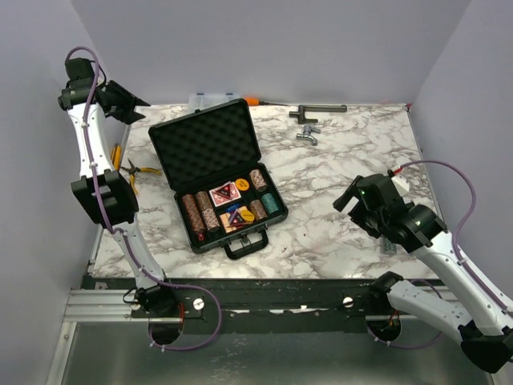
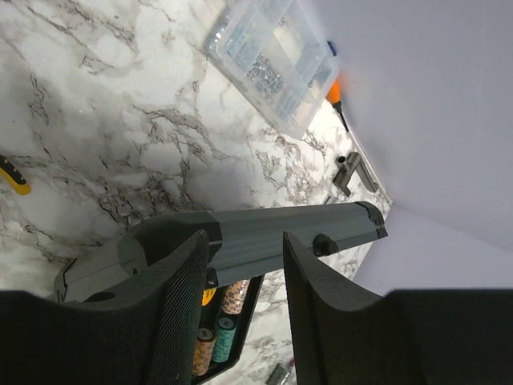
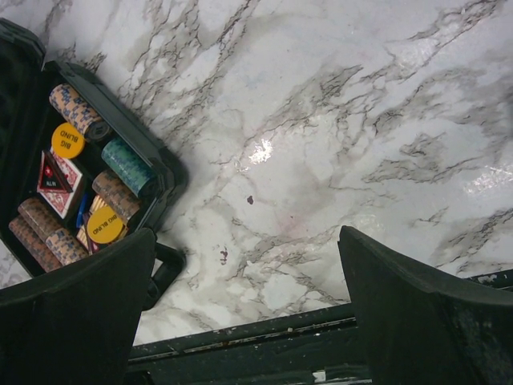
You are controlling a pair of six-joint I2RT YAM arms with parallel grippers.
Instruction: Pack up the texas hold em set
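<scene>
**Position.** The briefcase (image 1: 204,144) stands open at the middle of the surface (image 1: 337,160), with its lid (image 2: 272,233) raised and tilted back and its handle (image 1: 246,241) on the opposite side. The chip stacks (image 1: 199,215), cards (image 1: 225,193) and yellow discs (image 1: 242,184) lie inside its lower half. We see no piece of the set loose outside the briefcase.

**Hands.** The left hand (image 1: 135,107) hovers just beside the briefcase's rear left corner with its fingers (image 2: 180,305) partly spread. In the wrist view the lid's top edge crosses the gap between them; we cannot confirm contact. The right hand (image 3: 247,237) hangs well to the right of the briefcase, spread wide and holding nothing.

**Judgement.** Filling appears done, and closing the lid is the step in hand. The next move calls for the left hand to seat on the lid's top edge and swing it forward and down without dragging the briefcase.
</scene>
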